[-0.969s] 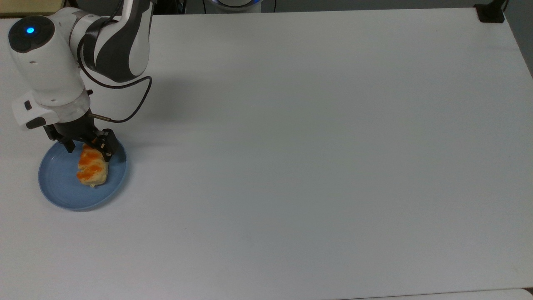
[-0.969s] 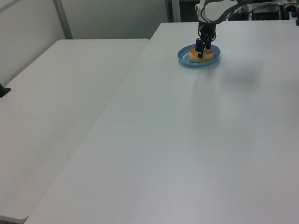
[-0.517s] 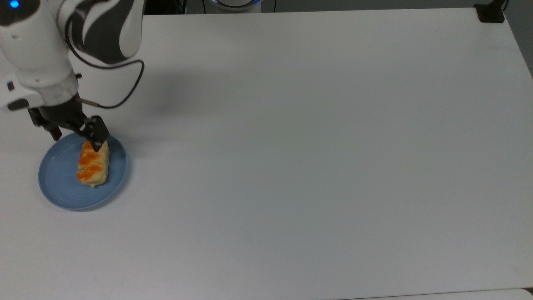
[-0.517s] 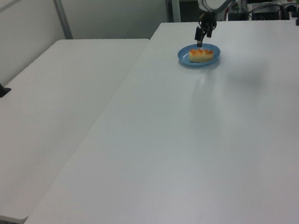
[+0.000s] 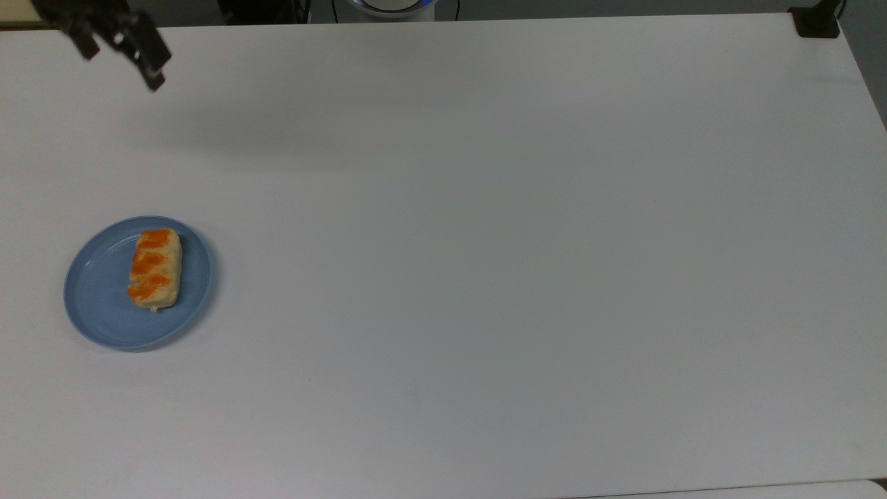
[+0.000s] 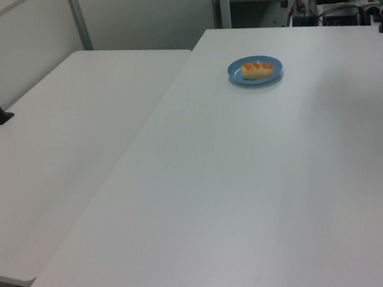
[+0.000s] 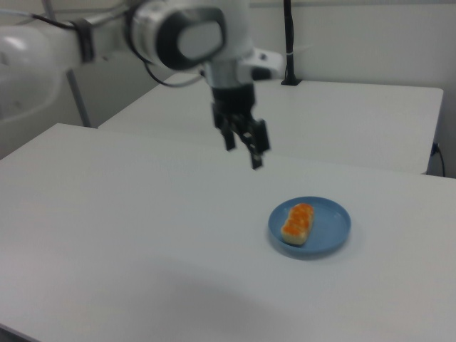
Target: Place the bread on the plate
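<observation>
— So, top view: what changed since a second ago?
— My gripper [image 5: 118,45] has left the plate [image 5: 93,315] and hangs at the top view's upper left, fingers apart, empty. The bread [image 5: 155,269] lies flat on the plate.
— Left view?
— Bread [image 6: 257,70] on the plate [image 6: 239,76], table [image 6: 249,178] otherwise unchanged.
— Right view?
— I see the gripper [image 7: 242,142] well above the plate [image 7: 331,228], with the bread [image 7: 298,223] on the plate.

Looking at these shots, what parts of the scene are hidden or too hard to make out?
- The arm above the gripper: cut off by the top view's upper edge.
- The underside of the bread: hidden against the plate in every view.
- Items beyond the table's far edge, left view: too small and cluttered to identify.
</observation>
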